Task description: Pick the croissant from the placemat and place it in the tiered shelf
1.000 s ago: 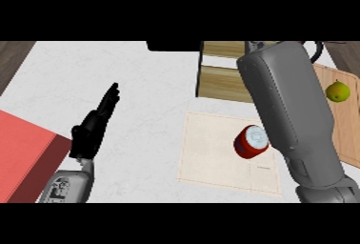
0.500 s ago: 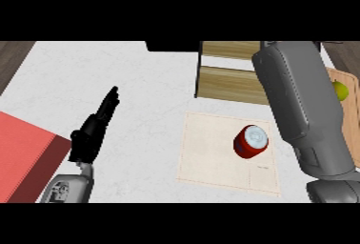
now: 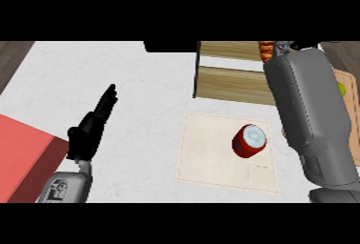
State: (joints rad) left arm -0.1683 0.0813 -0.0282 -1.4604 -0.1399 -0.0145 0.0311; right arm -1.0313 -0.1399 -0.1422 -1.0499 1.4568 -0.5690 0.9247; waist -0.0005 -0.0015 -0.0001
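The white counter [image 3: 141, 86] held a beige placemat [image 3: 211, 157]. Left of the placemat sat a red block [image 3: 21, 152]. Above it stood the wooden tiered shelf [image 3: 232, 71], where the croissant [image 3: 266, 50] showed at the top edge, beside the right forearm [image 3: 309, 114]; the right hand was hidden, so its fingers could not be told. The left hand [image 3: 91, 128] rested left of the placemat, fingers straight. A red can [image 3: 249, 140] lay on the placemat.
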